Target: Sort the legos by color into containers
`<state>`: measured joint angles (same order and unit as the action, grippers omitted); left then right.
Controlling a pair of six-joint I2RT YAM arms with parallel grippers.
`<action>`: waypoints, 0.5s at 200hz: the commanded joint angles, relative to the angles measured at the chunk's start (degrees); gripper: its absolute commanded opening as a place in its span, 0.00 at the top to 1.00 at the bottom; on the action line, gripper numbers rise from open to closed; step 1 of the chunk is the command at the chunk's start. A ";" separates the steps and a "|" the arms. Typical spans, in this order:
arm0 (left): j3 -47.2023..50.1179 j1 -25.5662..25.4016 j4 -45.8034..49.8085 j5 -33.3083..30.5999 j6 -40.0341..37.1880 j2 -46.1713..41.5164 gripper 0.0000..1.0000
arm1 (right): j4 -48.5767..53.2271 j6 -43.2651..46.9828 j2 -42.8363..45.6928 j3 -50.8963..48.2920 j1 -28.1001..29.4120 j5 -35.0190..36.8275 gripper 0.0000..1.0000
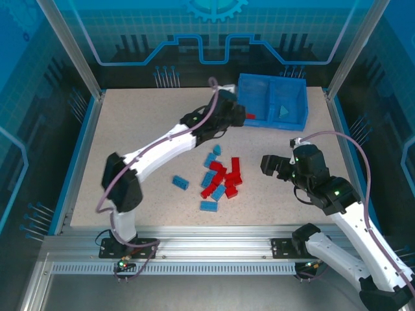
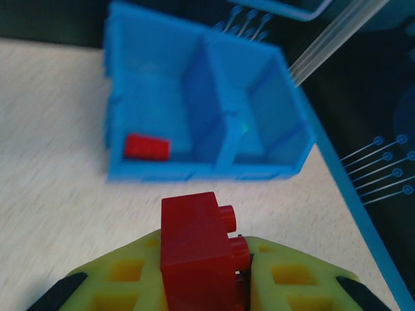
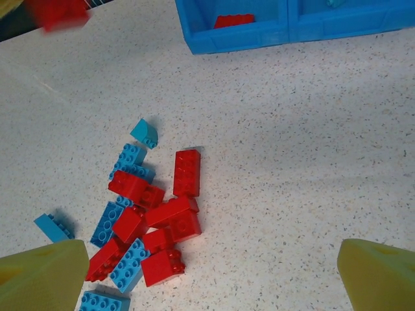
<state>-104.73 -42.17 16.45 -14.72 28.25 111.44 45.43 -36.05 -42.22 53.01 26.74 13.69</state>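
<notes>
Plainly closed on a red lego (image 2: pixel 194 249), left gripper (image 2: pixel 206 275) hung just short of the bin (image 2: pixel 194 172); best, I judged, to carry it forward over the compartment (image 2: pixel 155 91) ahead-left, where another red lego (image 2: pixel 147 147) lay, then release low.

We look down on a speckled beige table (image 1: pixel 136 142) edged along its sides by a thin blue border (image 1: pixel 78 162). Aluminium posts (image 1: pixel 70 45) rise at a slant from its far corners and frame dark side panels. Behind them stands a blue back wall (image 1: pixel 130 32) printed with a fine grid, circuit-like lines and a gear emblem (image 1: pixel 217 6) at the top. Slotted aluminium rails (image 1: pixel 214 247) run along the near edge. The light is even and cool, and the shadows on the table are soft. Up close, we see fine dark flecks in its surface.
</notes>
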 commanded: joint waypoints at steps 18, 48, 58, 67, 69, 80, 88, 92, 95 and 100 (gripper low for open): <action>-20.28 0.17 -7.21 -1.05 -17.36 18.54 0.89 | 1.05 -0.33 2.17 0.86 0.43 2.63 0.00; -30.74 0.33 -13.87 -5.11 -22.22 30.18 0.86 | 1.24 -0.36 3.37 0.25 0.32 2.01 0.00; -34.84 0.32 -16.06 -6.47 -24.87 34.26 0.86 | 1.73 -0.18 3.36 0.62 0.34 1.20 0.00; -40.00 0.36 -16.05 -8.49 -27.14 38.25 0.88 | 2.53 -0.16 3.45 1.01 0.31 0.77 0.00; -41.10 0.41 -15.95 -9.01 -27.53 39.08 0.88 | 2.66 -0.16 3.45 1.08 0.32 0.65 0.00; -46.85 0.68 -15.92 -11.39 -29.57 43.89 0.90 | 3.40 -0.10 3.78 1.30 0.29 0.22 0.00; -49.92 1.07 -16.04 -12.07 -30.24 46.70 0.91 | 3.70 -0.15 4.19 1.33 0.33 0.04 0.00; -50.81 1.26 -16.07 -11.90 -30.35 47.76 0.91 | 3.78 -0.24 4.48 1.26 0.34 -0.11 0.00; -51.52 1.41 -16.17 -11.66 -30.36 48.27 0.91 | 3.79 -0.31 4.67 1.19 0.30 -0.20 0.00; -51.72 1.74 -16.40 -11.21 -30.20 49.04 0.91 | 3.87 -0.33 5.00 1.20 0.27 -0.29 0.00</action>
<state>-149.82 -41.85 3.75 -22.22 3.22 156.11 47.24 -36.03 -38.83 53.01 26.74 14.39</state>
